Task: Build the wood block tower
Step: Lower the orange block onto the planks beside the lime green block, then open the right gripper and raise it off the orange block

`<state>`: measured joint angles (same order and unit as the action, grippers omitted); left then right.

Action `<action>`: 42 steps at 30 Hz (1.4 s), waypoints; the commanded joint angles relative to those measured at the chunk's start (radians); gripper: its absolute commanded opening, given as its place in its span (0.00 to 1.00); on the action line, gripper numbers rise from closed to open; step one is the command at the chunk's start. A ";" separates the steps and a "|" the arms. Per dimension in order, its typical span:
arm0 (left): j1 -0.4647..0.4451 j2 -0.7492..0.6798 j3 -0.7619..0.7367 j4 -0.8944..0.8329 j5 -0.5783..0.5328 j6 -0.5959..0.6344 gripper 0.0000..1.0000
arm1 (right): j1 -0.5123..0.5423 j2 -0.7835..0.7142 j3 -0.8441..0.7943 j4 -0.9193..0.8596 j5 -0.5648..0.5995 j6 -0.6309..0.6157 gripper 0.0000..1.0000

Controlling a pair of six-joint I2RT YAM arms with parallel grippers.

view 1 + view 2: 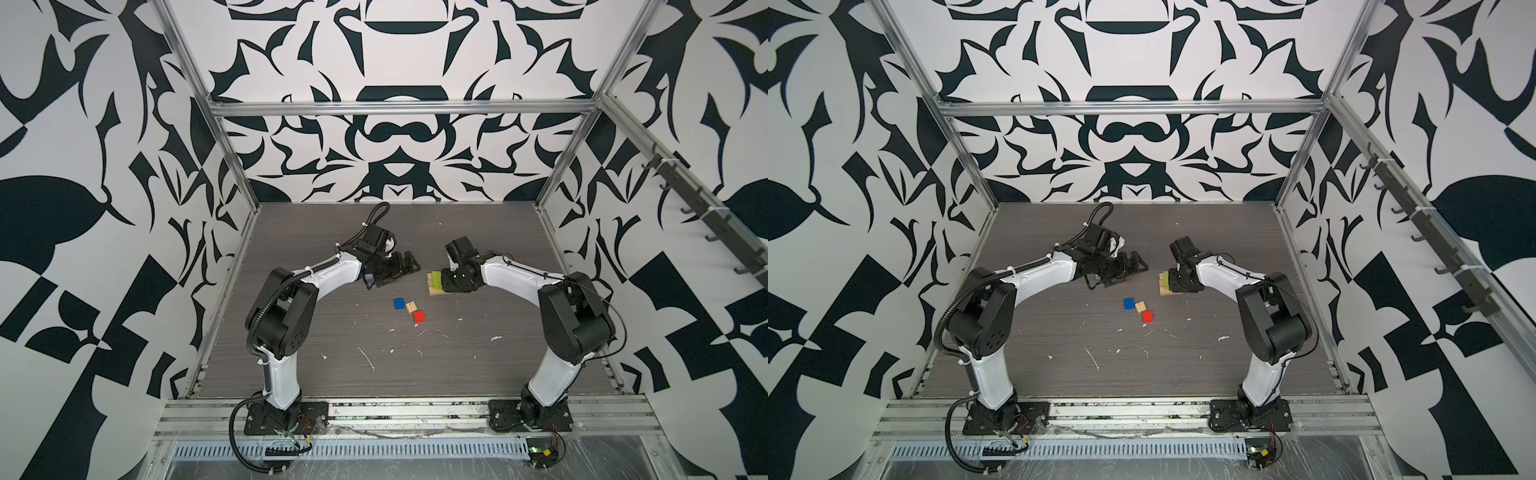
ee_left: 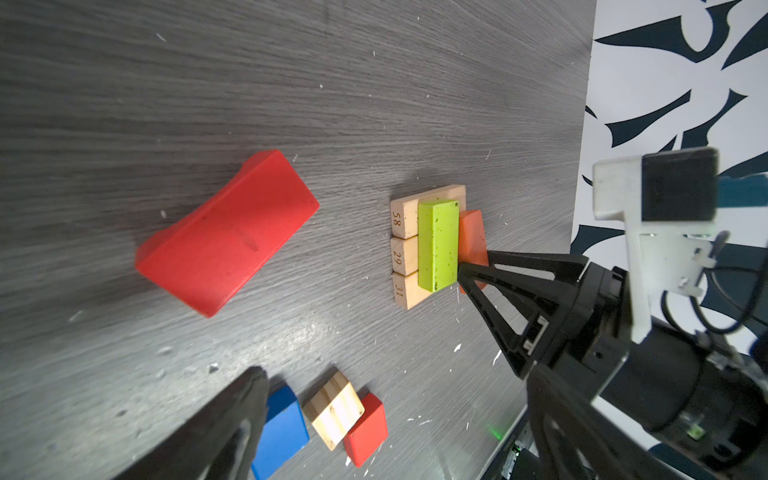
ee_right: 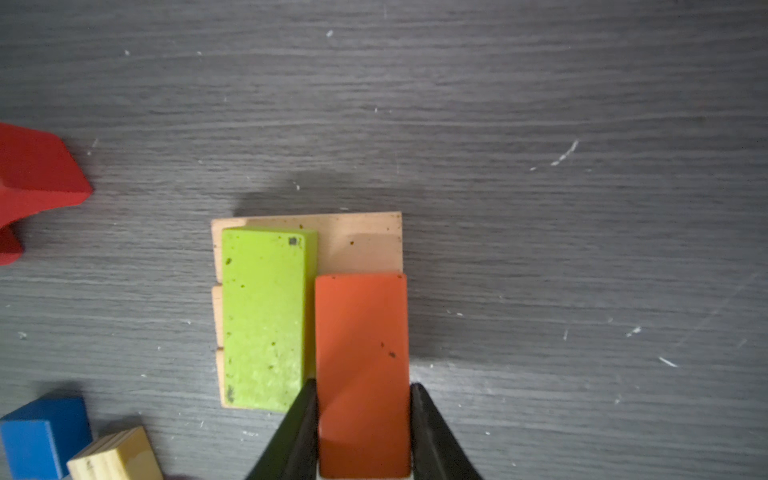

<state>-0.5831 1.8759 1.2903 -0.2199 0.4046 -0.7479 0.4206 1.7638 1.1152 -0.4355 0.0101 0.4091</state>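
Overhead, in both top views, the dark grey wood-grain table (image 1: 457, 232) is flecked with white scuffs. It sits inside an aluminium frame (image 1: 399, 109) backed by black-and-white patterned walls (image 1: 83, 166). My left hand (image 1: 395, 272) hangs released, its jaws spread wide with nothing between them, just left of the wood block tower (image 1: 432, 286). My right hand (image 1: 446, 282) is at the tower, mostly hidden under its own wrist. Nearer my bases, a blue cube (image 1: 399, 304), a tan cube (image 1: 412, 307) and a red cube (image 1: 419, 316) lie touching in a slanted row.

From the left wrist, the tower has a tan base (image 2: 405, 253) of three planks side by side, with 58, 29 and 31 stamped on their ends. A green plank (image 2: 438, 245) lies flat across them, and an orange plank (image 2: 471, 237) shows just behind it. A large red block (image 2: 228, 232) lies well apart on the table.

From the right wrist, my right hand grasps the orange plank, one jaw against each long side. The plank sits just beside the green one and is shifted toward my hand, so a corner of the base shows bare.
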 commanded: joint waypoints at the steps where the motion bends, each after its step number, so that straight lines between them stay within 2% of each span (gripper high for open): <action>1: -0.003 0.025 0.030 -0.007 0.012 -0.005 0.99 | -0.002 -0.022 0.031 -0.006 -0.008 -0.004 0.40; 15: -0.028 0.041 0.054 -0.006 0.015 -0.005 1.00 | -0.004 -0.109 0.018 -0.010 0.008 -0.022 0.47; 21: -0.053 0.072 0.090 0.007 0.011 -0.008 0.99 | -0.022 -0.146 0.017 -0.044 0.034 -0.041 0.58; 25: -0.063 0.099 0.107 0.034 0.025 -0.021 1.00 | -0.044 -0.156 0.000 -0.051 0.046 -0.055 0.75; 27: -0.066 0.109 0.110 0.057 0.033 -0.028 1.00 | -0.054 -0.163 -0.010 -0.049 0.047 -0.060 0.80; 35: -0.074 0.150 0.146 0.096 0.059 -0.058 0.99 | -0.104 -0.151 -0.030 -0.066 0.120 -0.045 0.88; 42: -0.081 0.179 0.169 0.102 0.071 -0.074 1.00 | -0.150 -0.116 -0.043 -0.060 0.119 -0.027 0.89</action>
<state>-0.6579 2.0247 1.4269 -0.1337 0.4549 -0.8043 0.2798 1.6386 1.0718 -0.4824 0.1028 0.3672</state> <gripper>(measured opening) 0.994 0.890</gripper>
